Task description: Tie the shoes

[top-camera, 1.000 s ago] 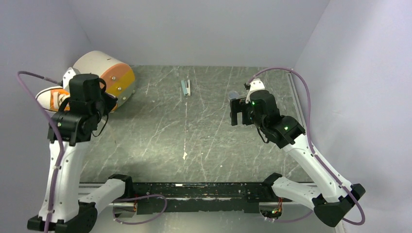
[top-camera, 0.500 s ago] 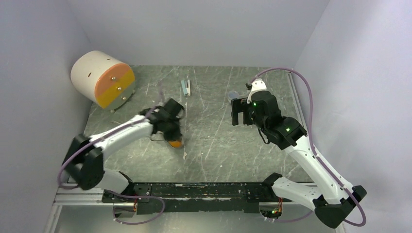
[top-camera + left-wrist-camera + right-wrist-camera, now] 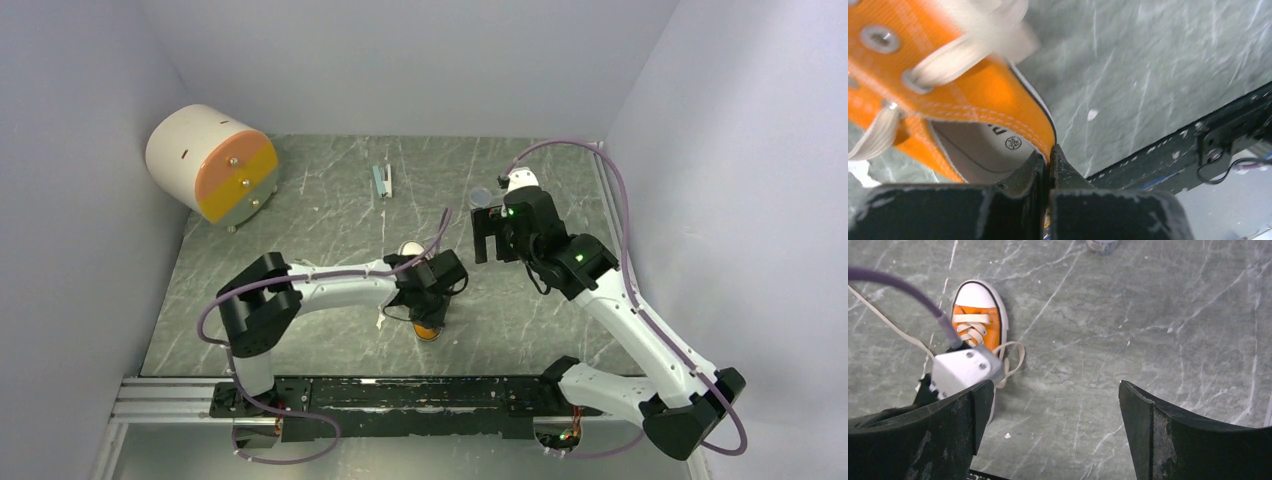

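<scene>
Now 1 shoe (image 3: 979, 97): L tool (image 3: 1049, 154) clamped on its collar, R tool (image 3: 1054, 392) apart.

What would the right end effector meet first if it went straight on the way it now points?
Probably the bare tabletop: the open right end effector has only marbled surface ahead. The orange sneaker lies off that line, to one side; depth is unclear.

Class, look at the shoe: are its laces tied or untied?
Untied. The laces trail loose over the table beside the shoe; no bow shows.
</scene>
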Motion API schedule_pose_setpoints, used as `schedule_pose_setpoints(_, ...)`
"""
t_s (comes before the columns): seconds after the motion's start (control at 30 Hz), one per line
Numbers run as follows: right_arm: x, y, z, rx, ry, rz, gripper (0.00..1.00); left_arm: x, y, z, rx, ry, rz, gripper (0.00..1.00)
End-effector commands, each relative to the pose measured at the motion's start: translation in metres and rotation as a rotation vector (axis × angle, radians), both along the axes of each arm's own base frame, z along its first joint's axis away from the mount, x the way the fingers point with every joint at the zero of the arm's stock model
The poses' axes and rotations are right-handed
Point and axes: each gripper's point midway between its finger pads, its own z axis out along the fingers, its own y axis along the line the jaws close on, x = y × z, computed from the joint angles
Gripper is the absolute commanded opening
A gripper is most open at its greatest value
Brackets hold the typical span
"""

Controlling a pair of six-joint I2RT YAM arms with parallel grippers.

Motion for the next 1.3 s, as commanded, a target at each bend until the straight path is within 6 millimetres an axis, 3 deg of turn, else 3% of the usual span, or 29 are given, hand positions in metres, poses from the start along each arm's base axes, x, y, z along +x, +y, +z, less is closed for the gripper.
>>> schedule_pose_setpoints(0.0, -0.002, -0.002, -0.002, 0.013, 0.045, -0.035, 1.0, -0.026, 0.013, 0.016, -0.06, 0.013, -0.035, 0.11)
schedule_pose_setpoints(0.07, 0.0, -0.004, -0.006, 0.021, 0.064, -0.056, 1.0, -0.031, 0.032, 0.026, -0.045, 0.006, -0.019, 0.31)
schedule_pose_setpoints(0.17, 0.006, -0.009, -0.019, 0.039, 0.128, -0.077, 1.0, -0.036, 0.052, 0.051, -0.055, -0.02, -0.008, 0.69)
schedule_pose_setpoints(0.27, 0.013, -0.006, -0.047, 0.072, 0.25, -0.081, 1.0, -0.031, 0.059, 0.091, -0.143, -0.071, 0.0, 0.89)
schedule_pose_setpoints(0.43, -0.011, 0.046, -0.103, 0.184, 0.555, 0.128, 0.94, 0.0, 0.094, 0.142, -0.231, -0.142, 0.098, 0.93)
schedule_pose_setpoints(0.5, -0.033, 0.066, -0.127, 0.219, 0.683, 0.218, 0.86, 0.017, 0.114, 0.146, -0.259, -0.149, 0.148, 0.94)
schedule_pose_setpoints(0.6, -0.059, 0.09, -0.146, 0.286, 0.787, 0.286, 0.84, 0.026, 0.13, 0.136, -0.31, -0.113, 0.168, 0.94)
schedule_pose_setpoints(0.7, -0.076, 0.102, -0.149, 0.375, 0.822, 0.314, 0.85, 0.02, 0.117, 0.122, -0.415, -0.038, 0.14, 0.94)
schedule_pose_setpoints(0.83, -0.089, 0.097, -0.163, 0.403, 0.836, 0.284, 0.87, 0.013, 0.094, 0.109, -0.574, 0.045, 0.159, 0.93)
schedule_pose_setpoints(1.17, -0.091, 0.116, -0.2, 0.407, 0.792, 0.291, 0.67, 0.013, 0.088, 0.075, -0.52, 0.11, 0.147, 0.89)
schedule_pose_setpoints(1.27, -0.084, 0.111, -0.209, 0.362, 0.775, 0.241, 0.51, 0.006, 0.081, 0.064, -0.507, 0.142, 0.137, 0.85)
